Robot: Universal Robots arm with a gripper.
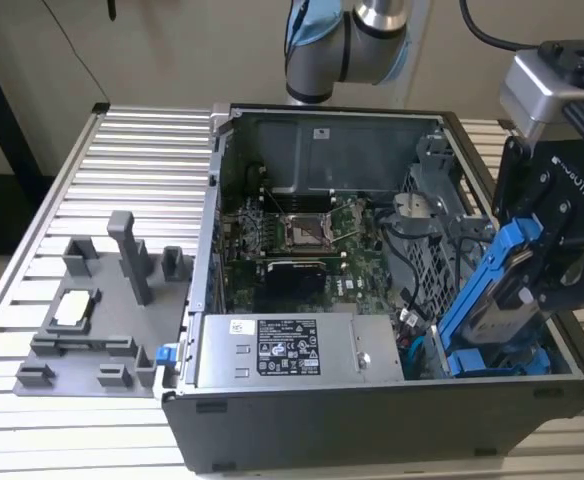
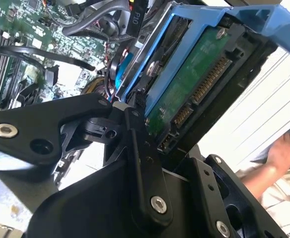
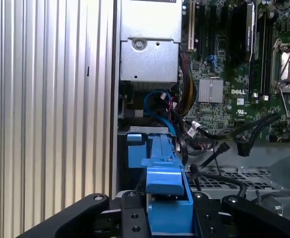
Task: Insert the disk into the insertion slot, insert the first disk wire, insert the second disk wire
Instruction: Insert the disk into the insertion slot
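Note:
My black gripper is shut on the disk, a blue-framed drive held steeply tilted over the near right corner of the open computer case in the exterior view. The disk's lower end dips toward the insertion slot, beside a like blue drive carrier seated there. In the second wrist view the disk's green circuit board and connectors face the camera between my fingers. In the first wrist view the blue frame points down at the bay. Blue cable and black connector leads lie loose nearby.
A perforated grey metal cage stands just behind the bay. The power supply and motherboard fill the case. A grey fixture sits on the slotted table at the exterior view's left. A person's hand rests outside the case.

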